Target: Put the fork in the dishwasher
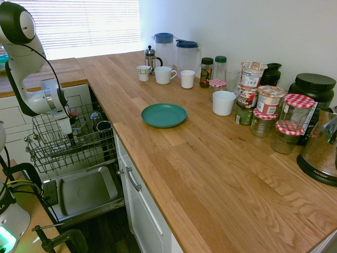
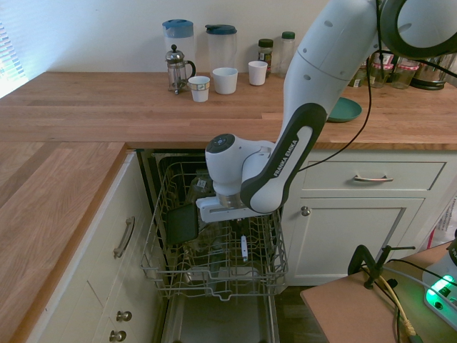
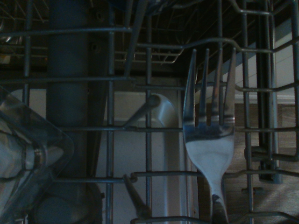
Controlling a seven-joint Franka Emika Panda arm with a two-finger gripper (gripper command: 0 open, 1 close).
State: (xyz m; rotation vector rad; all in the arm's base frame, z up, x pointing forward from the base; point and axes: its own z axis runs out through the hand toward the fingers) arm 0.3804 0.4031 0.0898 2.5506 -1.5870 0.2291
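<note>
The dishwasher stands open, its grey wire rack (image 1: 73, 150) (image 2: 214, 275) pulled out over the lowered steel-lined door (image 1: 84, 192). My gripper (image 2: 242, 232) (image 1: 67, 128) reaches down into the right half of the rack, shut on the fork (image 2: 244, 249). The fork hangs upright, its white handle showing just below the hand. In the wrist view the fork's silver head (image 3: 210, 140) lies against the rack's wires (image 3: 149, 128), with the door below them. In the first exterior view the rack wires hide the fingers.
A dark container (image 2: 182, 225) and glasses (image 1: 95, 117) stand in the rack beside the hand. A teal plate (image 1: 164, 115), mugs (image 1: 164, 75), jugs and jars (image 1: 268, 100) stand on the wooden counter (image 1: 210, 158). White drawers with metal handles (image 2: 373, 178) flank the dishwasher.
</note>
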